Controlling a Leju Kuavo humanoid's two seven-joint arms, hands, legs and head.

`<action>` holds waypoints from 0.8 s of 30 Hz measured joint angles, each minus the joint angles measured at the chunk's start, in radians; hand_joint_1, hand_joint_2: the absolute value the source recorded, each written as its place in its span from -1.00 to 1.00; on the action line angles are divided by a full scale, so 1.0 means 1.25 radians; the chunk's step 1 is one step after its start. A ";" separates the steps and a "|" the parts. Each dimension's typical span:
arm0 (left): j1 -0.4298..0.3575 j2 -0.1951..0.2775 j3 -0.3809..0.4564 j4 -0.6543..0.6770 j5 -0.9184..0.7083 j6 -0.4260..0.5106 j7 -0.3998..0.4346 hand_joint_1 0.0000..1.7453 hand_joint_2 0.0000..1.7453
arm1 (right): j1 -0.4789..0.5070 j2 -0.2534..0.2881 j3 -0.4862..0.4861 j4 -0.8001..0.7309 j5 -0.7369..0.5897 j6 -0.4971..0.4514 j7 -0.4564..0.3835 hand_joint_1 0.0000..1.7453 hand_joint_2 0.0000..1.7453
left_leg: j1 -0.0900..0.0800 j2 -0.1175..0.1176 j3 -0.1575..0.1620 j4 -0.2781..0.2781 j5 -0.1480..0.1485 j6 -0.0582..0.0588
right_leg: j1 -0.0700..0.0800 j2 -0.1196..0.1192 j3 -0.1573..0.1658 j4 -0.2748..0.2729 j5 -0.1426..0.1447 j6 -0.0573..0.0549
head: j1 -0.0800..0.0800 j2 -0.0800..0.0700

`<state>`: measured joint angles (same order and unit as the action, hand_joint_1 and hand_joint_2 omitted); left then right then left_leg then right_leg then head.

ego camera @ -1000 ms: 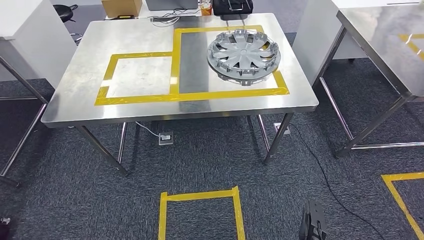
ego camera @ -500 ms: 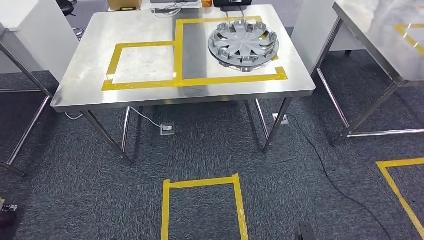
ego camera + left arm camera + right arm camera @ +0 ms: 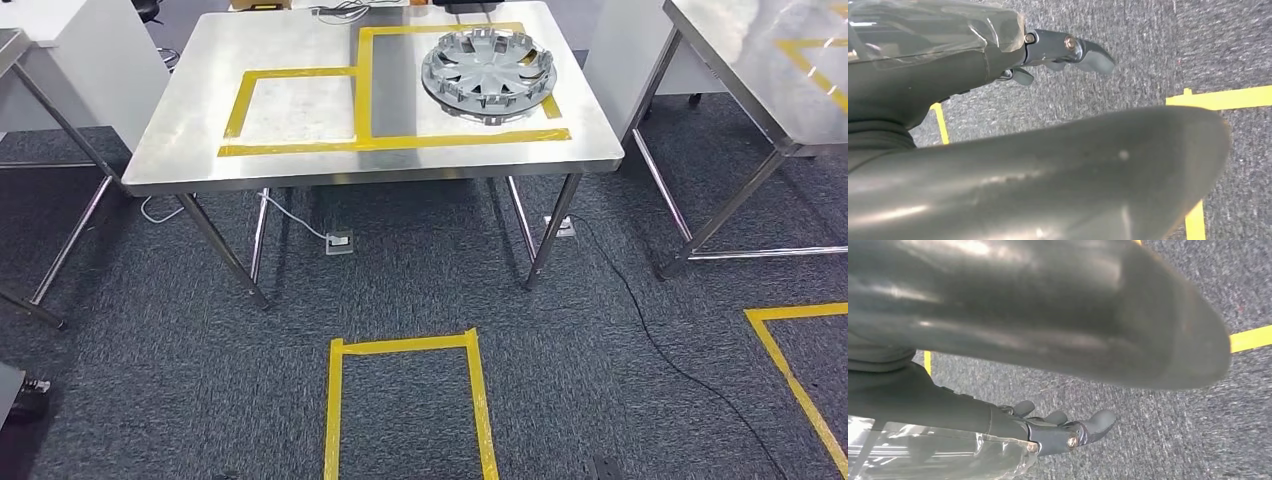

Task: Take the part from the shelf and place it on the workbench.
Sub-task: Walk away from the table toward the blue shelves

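So your part, the grey hubcap (image 3: 488, 66), is sitting flat on the steel workbench (image 3: 190, 130), inside the right-hand box of the yellow tape outline (image 3: 364, 90), up toward the far right corner. Neither hand is anywhere near it. Both arms hang down over the dark carpet (image 3: 420, 290), well apart from the bench.

In the left wrist view you've got the left hand (image 3: 1058, 50) with nothing in it, its dark fingers (image 3: 1093, 54) held fairly straight out over the carpet and a strip of floor tape (image 3: 1220, 97) behind. Same deal on the other side: the right hand (image 3: 1058, 430) is empty, its fingers (image 3: 1100, 421) loosely extended and a bit spread, with carpet under them.

No brand, label or writing readable anywhere, as far as you can make out; the hubcap is too small in the head view to read anything on it.

Compared with a second ago, the whole head view has shifted: the bench and hubcap now sit higher and farther off in the picture, and more carpet shows in front, including more of the yellow floor square (image 3: 405, 400). That's the camera moving, not the things; the hubcap keeps the same spot inside its tape box. A second steel table (image 3: 770, 80) shows at the right edge.
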<state>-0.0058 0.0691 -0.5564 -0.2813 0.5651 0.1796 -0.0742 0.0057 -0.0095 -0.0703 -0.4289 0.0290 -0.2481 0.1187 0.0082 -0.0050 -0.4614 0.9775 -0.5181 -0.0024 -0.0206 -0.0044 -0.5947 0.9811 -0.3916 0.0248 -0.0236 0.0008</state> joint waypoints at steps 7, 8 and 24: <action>-0.003 0.001 -0.006 0.000 0.011 0.000 0.001 -1.00 -1.00 | -0.006 0.000 0.002 0.022 -0.015 0.002 -0.010 -1.00 -1.00 | -0.007 0.008 -0.055 -0.011 0.057 0.043 | -0.003 0.001 -0.066 0.183 -0.127 -0.007 | 0.006 0.000; -0.003 0.001 -0.008 0.000 0.012 0.000 0.001 -1.00 -1.00 | -0.008 0.000 0.003 0.026 -0.018 0.002 -0.014 -1.00 -1.00 | -0.010 0.008 -0.066 -0.010 0.065 0.044 | -0.003 0.001 -0.071 0.222 -0.142 -0.006 | 0.006 0.000; -0.001 0.004 -0.036 0.000 0.032 0.007 0.003 -1.00 -1.00 | -0.020 -0.004 0.021 0.044 -0.043 0.001 -0.028 -1.00 -1.00 | 0.006 0.004 -0.167 0.204 -0.036 -0.017 | 0.003 -0.001 0.052 -0.017 -0.044 -0.030 | 0.007 0.000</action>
<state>-0.0068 0.0739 -0.6012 -0.2819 0.6054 0.1881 -0.0710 -0.0189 -0.0145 -0.0438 -0.3733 -0.0254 -0.2475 0.0835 0.0152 0.0004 -0.6703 1.2320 -0.5636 -0.0235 -0.0172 -0.0057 -0.5294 0.9600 -0.4460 -0.0127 -0.0145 0.0008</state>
